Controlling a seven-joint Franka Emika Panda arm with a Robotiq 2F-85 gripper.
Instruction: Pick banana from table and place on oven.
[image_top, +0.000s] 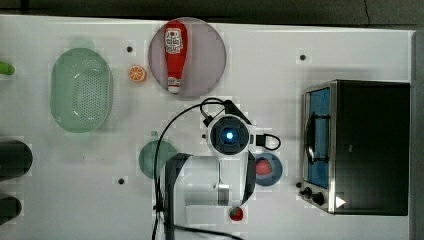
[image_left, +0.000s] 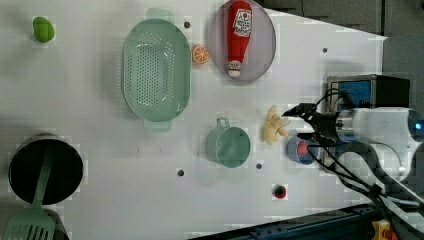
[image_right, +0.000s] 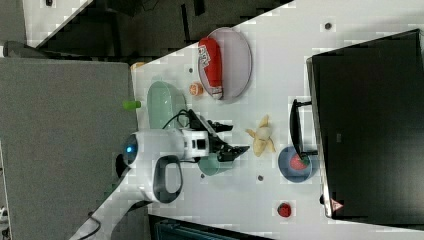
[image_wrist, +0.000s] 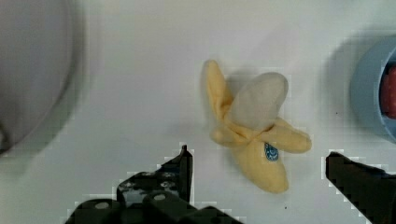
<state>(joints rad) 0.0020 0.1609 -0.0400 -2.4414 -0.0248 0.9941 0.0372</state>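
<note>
- The small, pale cream-yellow plush banana (image_wrist: 254, 140), with its peel lobes splayed and a little blue sticker on one side, lies flat on the large white counter (image_left: 100, 165); nothing holds it, so the pick is not yet made.
- In the left view the banana (image_left: 274, 126) sits between the mint-green plastic cup (image_left: 229, 145) and the small blue bowl (image_left: 300, 149) with something red in it, near both and touching neither.
- The black two-fingered end effector (image_wrist: 257, 172) hangs above the banana with its fingers spread wide; in the wrist view one finger (image_wrist: 180, 170) stands to one side of the fruit and the other finger on the far side, with bare counter showing between them and the banana.
- In the right view the end effector (image_right: 235, 139) is near the banana (image_right: 261, 136) but apart from it; judging from this, the approach is well along and the descent and closing are still to come.
- The boxy toaster oven (image_top: 372, 147), with black top, silver frame and blue-tinted glass door, stands at the top view's right edge of the counter, well apart from the banana; its black top is bare.
- Done so far, as I judge it: lining up over the fruit. Left: lowering, gripping, lifting, carrying across past the blue bowl, and setting the banana on the oven's top.
- The red ketchup bottle (image_top: 176, 55) on its grey round plate (image_top: 210, 55), the orange slice (image_top: 137, 74) and the pale green perforated colander (image_top: 81, 90) lie away from the likely path.
</note>
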